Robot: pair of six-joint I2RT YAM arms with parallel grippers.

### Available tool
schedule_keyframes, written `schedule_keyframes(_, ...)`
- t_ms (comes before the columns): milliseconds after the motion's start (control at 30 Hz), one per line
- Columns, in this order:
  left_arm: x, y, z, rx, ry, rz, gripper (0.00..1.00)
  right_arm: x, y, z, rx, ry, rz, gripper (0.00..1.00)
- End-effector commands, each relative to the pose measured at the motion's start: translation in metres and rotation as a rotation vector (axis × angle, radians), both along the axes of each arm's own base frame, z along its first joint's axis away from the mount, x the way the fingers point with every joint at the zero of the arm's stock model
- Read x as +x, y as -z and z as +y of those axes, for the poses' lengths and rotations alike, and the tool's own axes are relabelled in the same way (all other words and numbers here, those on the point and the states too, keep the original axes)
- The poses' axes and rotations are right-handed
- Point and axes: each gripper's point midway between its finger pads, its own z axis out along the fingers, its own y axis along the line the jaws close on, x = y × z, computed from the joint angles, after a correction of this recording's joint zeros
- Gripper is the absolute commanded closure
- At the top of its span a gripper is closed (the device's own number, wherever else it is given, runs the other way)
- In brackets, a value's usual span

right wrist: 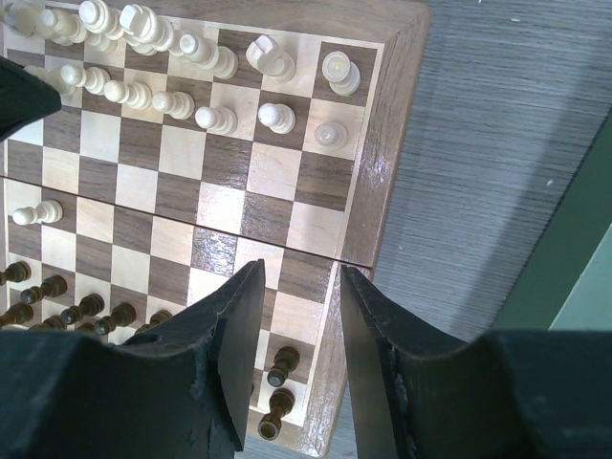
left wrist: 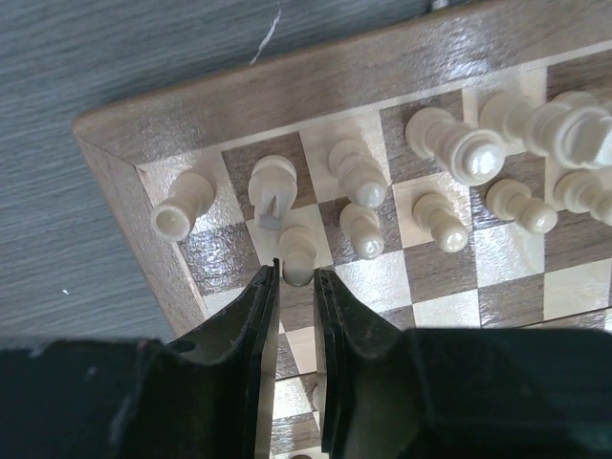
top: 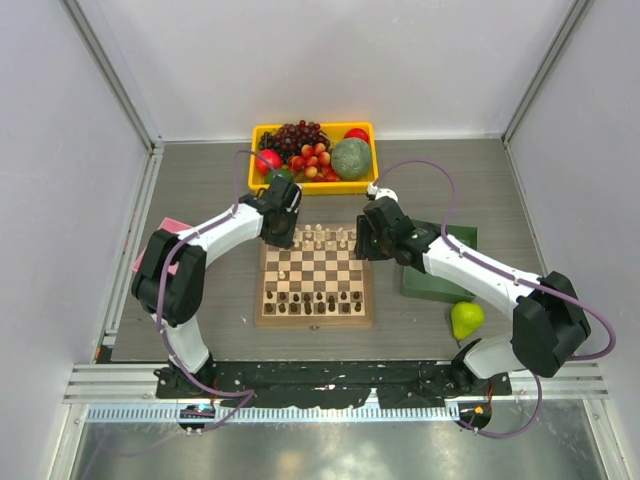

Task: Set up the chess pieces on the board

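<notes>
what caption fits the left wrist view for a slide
Left tool tips flank a cream pawn near the board's corner, other cream pieces standing beyond

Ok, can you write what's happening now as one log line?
left gripper: flanking white pawn, grip unclear | right gripper: open, empty, above board

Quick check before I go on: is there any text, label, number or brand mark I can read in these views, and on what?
None can be read.
Chessboard: no letters or numbers along its border in any view.
Yellow bin and green tray: no lettering visible.
Small circuit board below the left arm's base: too small to tell.
</notes>
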Motion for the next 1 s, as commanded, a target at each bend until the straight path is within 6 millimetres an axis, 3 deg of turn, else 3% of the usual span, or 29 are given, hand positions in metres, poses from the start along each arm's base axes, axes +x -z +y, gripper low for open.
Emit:
schedule_keyframes(0, -0.005, -0.003, 0.002, -0.004, -0.001, -0.006, 0.72, 0.009, -0.017, 0.007, 0.033, -0.005, -0.054, 0.56)
schedule_keyframes(567, -0.021, -0.035, 0.013, -0.035, -0.004, -0.077, 0.59, 0.009, -0.017, 0.009, 0.038, -0.008, -0.049, 0.56)
schedule_keyframes(967, -0.075, -0.014, 0.018, -0.088, 0.025, -0.029, 0.56, 0.011, -0.022, 0.009, 0.041, 0.000, -0.057, 0.56)
